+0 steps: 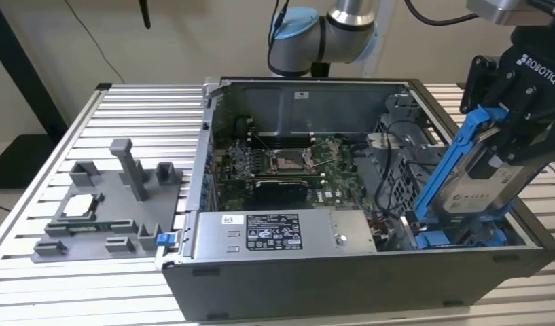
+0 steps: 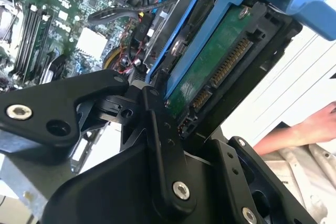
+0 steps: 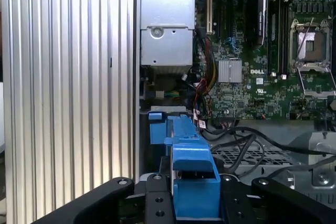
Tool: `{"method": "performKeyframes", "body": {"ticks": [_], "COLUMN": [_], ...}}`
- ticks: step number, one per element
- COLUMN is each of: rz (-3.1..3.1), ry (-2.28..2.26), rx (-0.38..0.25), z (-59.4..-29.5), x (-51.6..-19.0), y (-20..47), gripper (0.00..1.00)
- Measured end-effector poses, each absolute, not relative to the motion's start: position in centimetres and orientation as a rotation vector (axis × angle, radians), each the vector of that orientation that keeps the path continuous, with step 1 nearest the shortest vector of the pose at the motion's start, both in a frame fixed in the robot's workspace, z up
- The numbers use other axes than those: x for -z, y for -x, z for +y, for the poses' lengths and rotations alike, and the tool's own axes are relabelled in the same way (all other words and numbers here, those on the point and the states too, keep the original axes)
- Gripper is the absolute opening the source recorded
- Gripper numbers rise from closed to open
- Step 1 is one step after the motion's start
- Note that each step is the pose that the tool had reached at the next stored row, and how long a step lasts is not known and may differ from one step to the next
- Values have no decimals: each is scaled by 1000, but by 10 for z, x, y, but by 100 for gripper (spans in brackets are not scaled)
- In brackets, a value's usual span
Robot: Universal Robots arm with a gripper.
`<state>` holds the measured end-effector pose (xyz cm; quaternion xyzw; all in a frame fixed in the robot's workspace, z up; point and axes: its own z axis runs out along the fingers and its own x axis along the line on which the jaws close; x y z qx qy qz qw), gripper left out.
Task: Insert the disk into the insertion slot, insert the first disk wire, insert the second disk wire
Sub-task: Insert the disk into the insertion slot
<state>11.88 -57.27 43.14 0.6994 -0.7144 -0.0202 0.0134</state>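
Open computer case (image 1: 350, 292) lies on the slatted table (image 1: 123, 109). Gripper (image 1: 510, 141) is clamped on the disk (image 1: 484, 189) near its upper end, over the case corner at the exterior view's right. Disk long axis is steeply tilted: top leans toward the exterior view's right, lower end is down at the insertion slot (image 1: 460, 238), not seated flat. In the second wrist view the disk (image 2: 210, 72) shows its green circuit-board face. Slot is mostly hidden behind the disk and case wall; whether the disk touches the rails, can't tell. Gripper body is cut off at the frame edge. A person's hand (image 2: 310, 124), blurred, is beyond the disk.
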Motion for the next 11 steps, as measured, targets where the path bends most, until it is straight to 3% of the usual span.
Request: {"method": "performKeyframes", "body": {"ticks": [11], "rz": [-2229], "ry": [-2183], "rx": [73], "z": [-573], "x": [-414], "y": [-119], "gripper": [0]}}
